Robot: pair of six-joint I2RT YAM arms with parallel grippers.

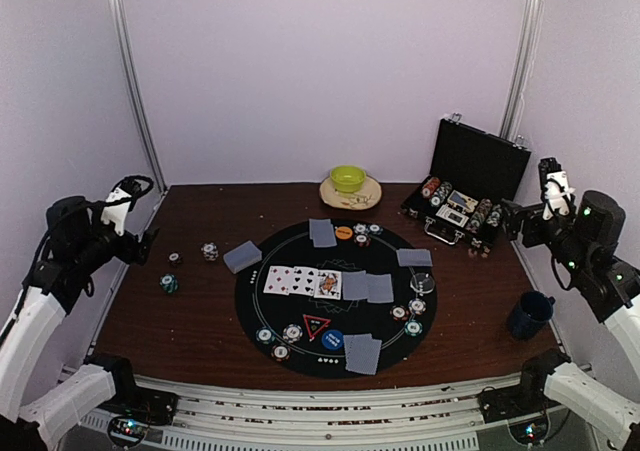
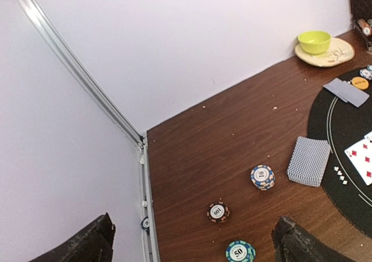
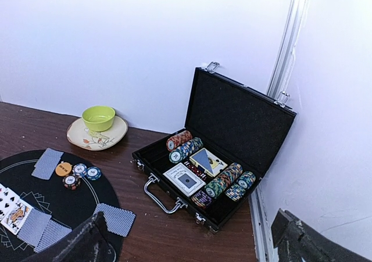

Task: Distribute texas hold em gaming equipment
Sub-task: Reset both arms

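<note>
Both jaws gape, well apart from cards (image 1: 301,282).

Soft, even light; white walls (image 1: 320,61) bright, faint sheen on the dark brown wooden table (image 1: 190,306); shadows weak.

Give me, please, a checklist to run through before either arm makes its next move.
1. Left gripper open and empty: ok.
2. Right gripper open and empty: ok.
3. Card deck face down, uncovered, at the edge of the mat: ok.
4. Chip case lid open: ok.
5. Loose chips on the mat: not ok; three lie off it on the table.
6. Mug clear of the right arm's path: cannot tell.
</note>
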